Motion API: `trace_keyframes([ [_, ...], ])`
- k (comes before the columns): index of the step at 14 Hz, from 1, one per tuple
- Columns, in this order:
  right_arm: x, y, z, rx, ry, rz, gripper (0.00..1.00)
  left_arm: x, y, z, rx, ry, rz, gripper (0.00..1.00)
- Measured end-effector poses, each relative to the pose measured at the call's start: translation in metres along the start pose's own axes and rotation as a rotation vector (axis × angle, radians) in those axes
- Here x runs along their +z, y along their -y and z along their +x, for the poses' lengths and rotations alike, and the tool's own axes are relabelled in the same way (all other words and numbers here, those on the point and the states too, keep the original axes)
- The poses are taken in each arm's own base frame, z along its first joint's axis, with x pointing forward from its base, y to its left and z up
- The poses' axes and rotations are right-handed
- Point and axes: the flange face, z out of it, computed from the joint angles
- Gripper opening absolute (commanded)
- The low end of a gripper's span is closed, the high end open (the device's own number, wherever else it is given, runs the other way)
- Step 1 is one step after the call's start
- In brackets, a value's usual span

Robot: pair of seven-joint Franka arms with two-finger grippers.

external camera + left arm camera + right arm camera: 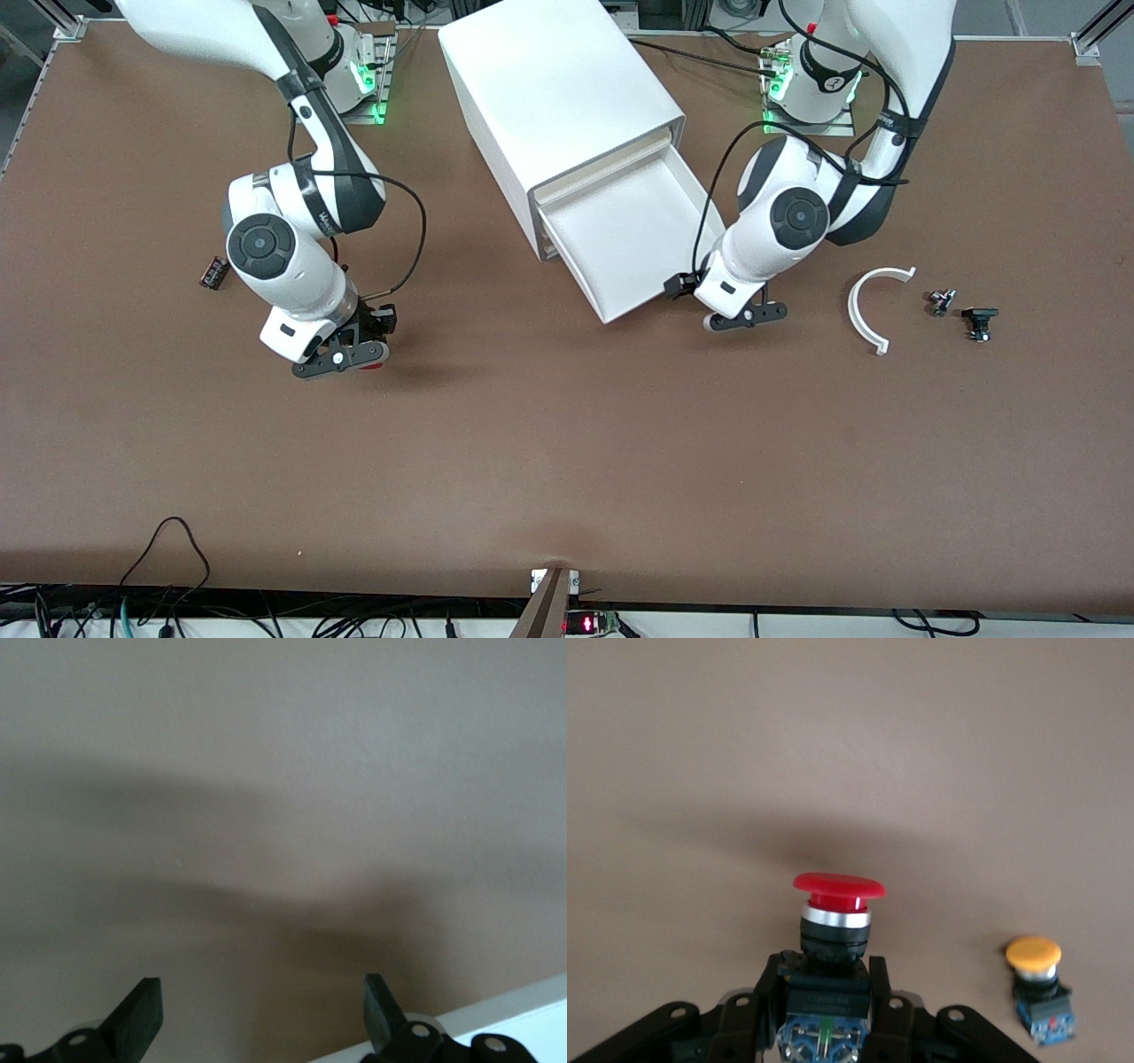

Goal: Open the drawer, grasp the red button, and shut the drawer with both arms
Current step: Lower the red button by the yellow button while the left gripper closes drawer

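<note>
Now my right gripper (826,1014) clamps the red-capped black button (835,904) over bare table; my left gripper (747,316), fingers apart, sits just beside the open white plastic drawer's (629,235) front lip, nearer for closing.

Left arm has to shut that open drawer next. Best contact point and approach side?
Go for the sloped front lip of the drawer, the edge nearest the front camera, coming from in front of it and pushing toward the cabinet. The tray stands pulled well out, and the left gripper, fingers open, hangs beside that lip's corner. Probably push, not pinch.
</note>
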Motion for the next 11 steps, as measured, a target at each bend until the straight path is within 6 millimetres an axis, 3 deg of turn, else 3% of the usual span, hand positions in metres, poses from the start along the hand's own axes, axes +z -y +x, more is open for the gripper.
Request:
trace_keyframes([
  [4,0.063,-0.041,-0.036,0.07,0.021,0.009,0.29,0.01,-0.034,-0.058,0.033,0.111,-0.024,1.0],
  [6,0.09,-0.051,-0.053,0.062,-0.018,0.015,0.29,0.019,-0.043,-0.083,0.053,0.147,-0.018,1.0],
  [8,0.105,-0.054,-0.065,0.053,-0.025,0.017,0.32,0.027,-0.042,-0.096,0.055,0.169,-0.011,1.0],
  [9,0.106,-0.054,-0.066,0.052,-0.03,0.018,0.48,0.029,-0.04,-0.1,0.053,0.177,-0.008,1.0],
  [10,0.105,-0.054,-0.066,0.052,-0.031,0.018,0.78,0.031,-0.039,-0.104,0.056,0.183,-0.004,1.0],
  [11,0.105,-0.054,-0.066,0.052,-0.031,0.018,1.0,0.033,-0.039,-0.11,0.063,0.188,0.002,1.0],
])
